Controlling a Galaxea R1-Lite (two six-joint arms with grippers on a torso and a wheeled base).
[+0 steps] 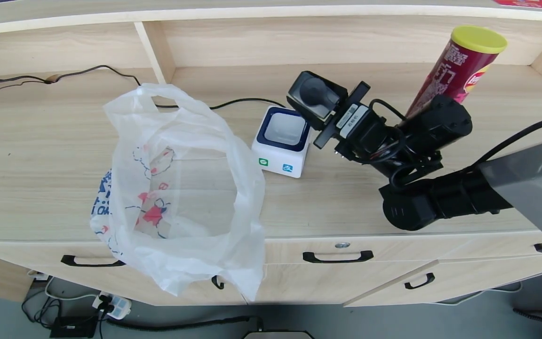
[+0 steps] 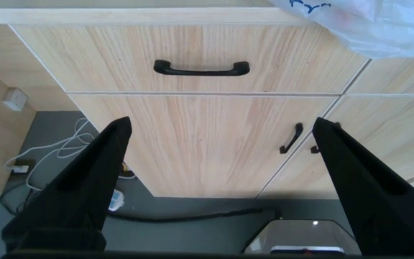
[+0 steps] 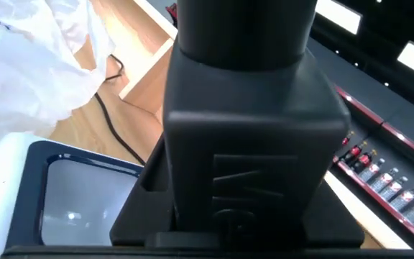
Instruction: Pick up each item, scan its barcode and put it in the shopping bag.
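Standing behind the right jaws, chips can (image 1: 459, 66); scanner (image 1: 282, 141) just beside.

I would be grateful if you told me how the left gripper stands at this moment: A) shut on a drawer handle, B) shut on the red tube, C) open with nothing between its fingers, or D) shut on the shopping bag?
C: in the left wrist view the left gripper has its two fingers spread wide apart, with the drawer fronts visible in the gap between them.
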